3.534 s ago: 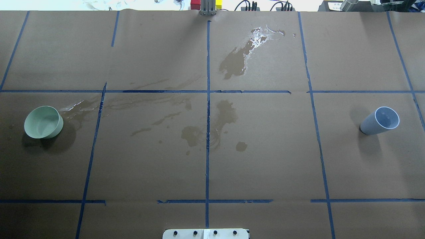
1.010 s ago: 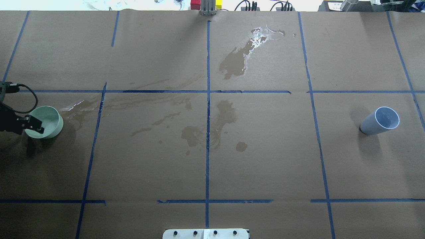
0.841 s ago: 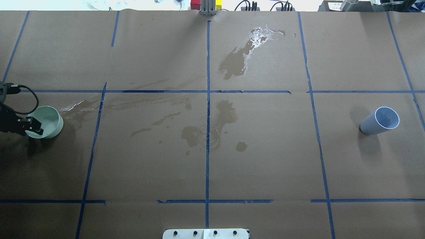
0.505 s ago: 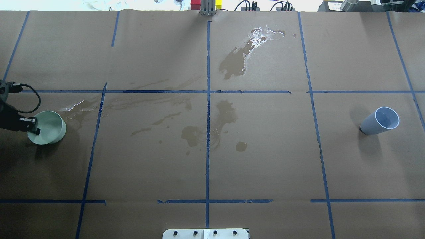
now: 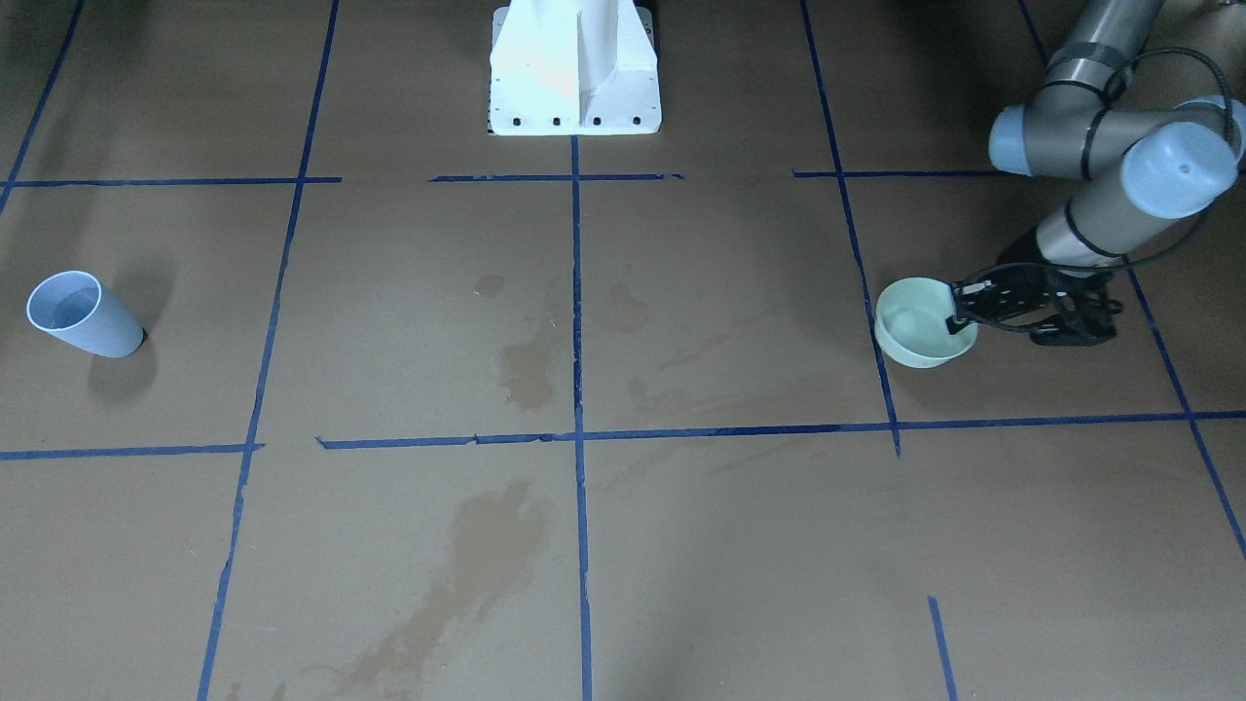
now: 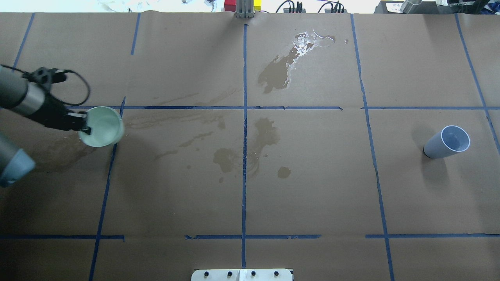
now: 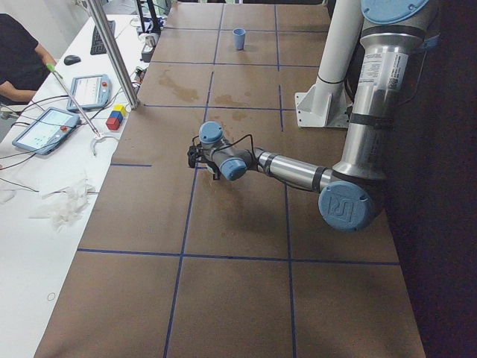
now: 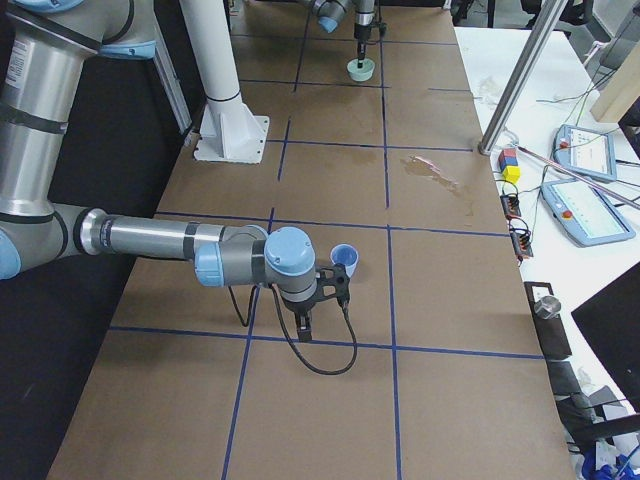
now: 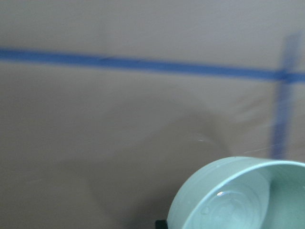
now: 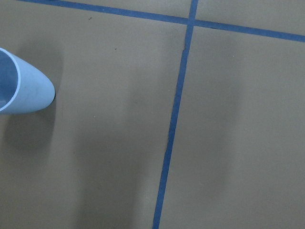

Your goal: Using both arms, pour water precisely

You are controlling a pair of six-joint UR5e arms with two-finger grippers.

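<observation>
Water (image 9: 224,210) is seen only as a faint wet sheen with droplets inside the pale green round plastic bowl (image 6: 104,127), on the left part of the table. The bowl is pinched at its rim by the black two-finger left gripper (image 6: 86,127), fingers clamped across the wall. It looks raised just off the brown paper table cover (image 6: 312,175) and roughly level.

The light blue tapered plastic cup (image 6: 447,141) stands well apart, on the right part. The black right gripper (image 8: 338,278) is just beside it; its fingers are spread.

The step in hand is judged as bringing the bowl to a pouring spot. A rim pinch is a weak hold, so the bowl should be kept level and moved slowly, with tilt held off until the vessels are aligned. Wet stains (image 6: 275,72) are noted on the paper.
</observation>
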